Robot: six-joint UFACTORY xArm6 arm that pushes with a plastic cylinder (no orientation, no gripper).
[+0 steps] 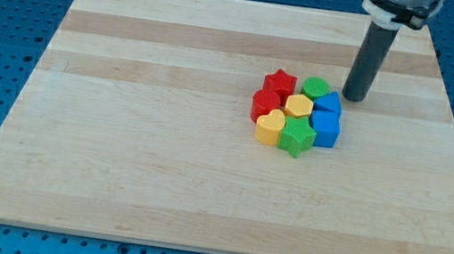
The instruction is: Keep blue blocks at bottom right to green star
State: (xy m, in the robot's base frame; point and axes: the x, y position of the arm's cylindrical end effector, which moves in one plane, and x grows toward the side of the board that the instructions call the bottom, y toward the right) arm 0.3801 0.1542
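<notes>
A tight cluster of blocks sits right of the board's centre. The green star (296, 138) is at the cluster's bottom. A blue cube-like block (326, 129) touches it on its right, with another blue block (328, 105) just above the cube-like one. My tip (355, 98) rests on the board just to the upper right of the upper blue block, a small gap away from it and from the green block (315, 88).
The cluster also holds a red star (279, 83), a red block (264, 105), a yellow hexagon (299, 106) and a yellow heart (270, 127). The wooden board (136, 131) lies on a blue pegged table.
</notes>
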